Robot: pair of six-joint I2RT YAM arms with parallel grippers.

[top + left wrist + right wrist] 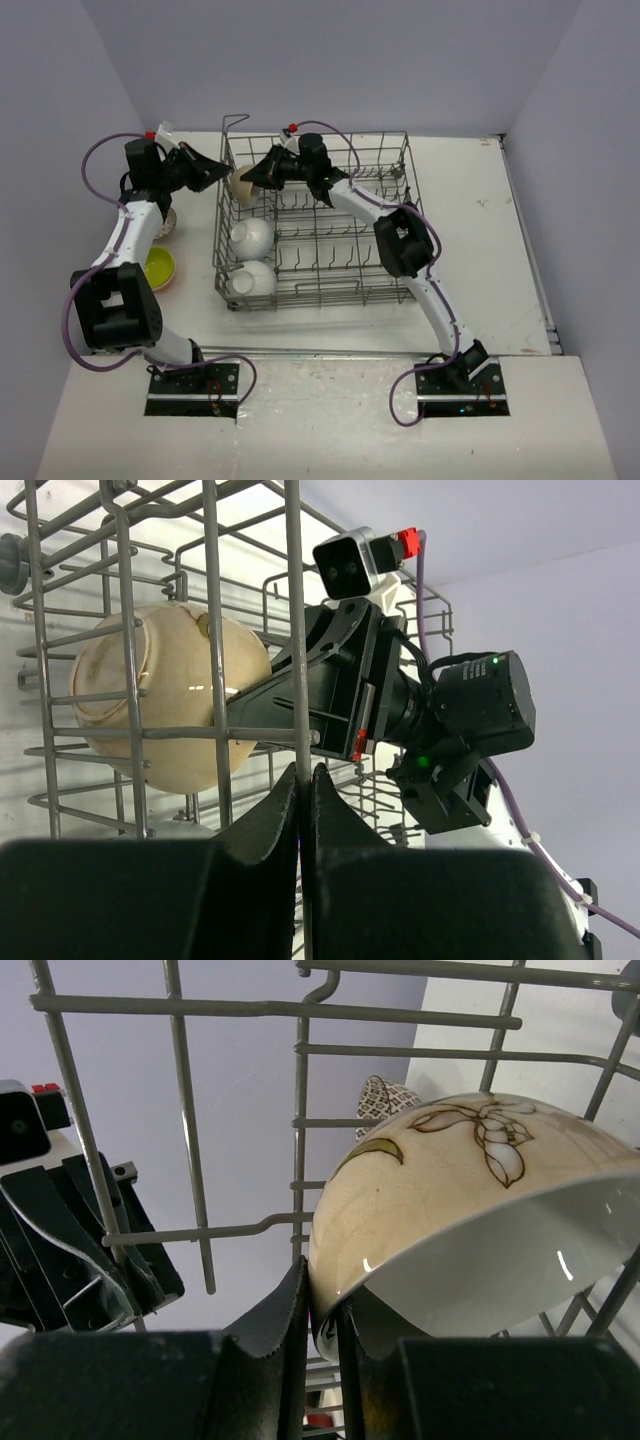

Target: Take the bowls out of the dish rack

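The grey wire dish rack [340, 290] stands mid-table. A beige bowl [243, 184] with a leaf pattern is in its far left corner; it also shows in the left wrist view [165, 710] and the right wrist view [440, 1190]. Two white bowls [252, 237] [250, 280] lie upside down along the rack's left side. My right gripper [322, 1300] reaches inside the rack [258, 177] and is shut on the beige bowl's rim. My left gripper [305, 775] is outside the rack's left wall [216, 172], shut on an upright rack wire [294, 630].
A yellow-green bowl [158, 268] and a patterned bowl [166, 222] sit on the table left of the rack, beside my left arm. The patterned bowl shows through the wires in the right wrist view [385, 1095]. Walls enclose the far and side edges.
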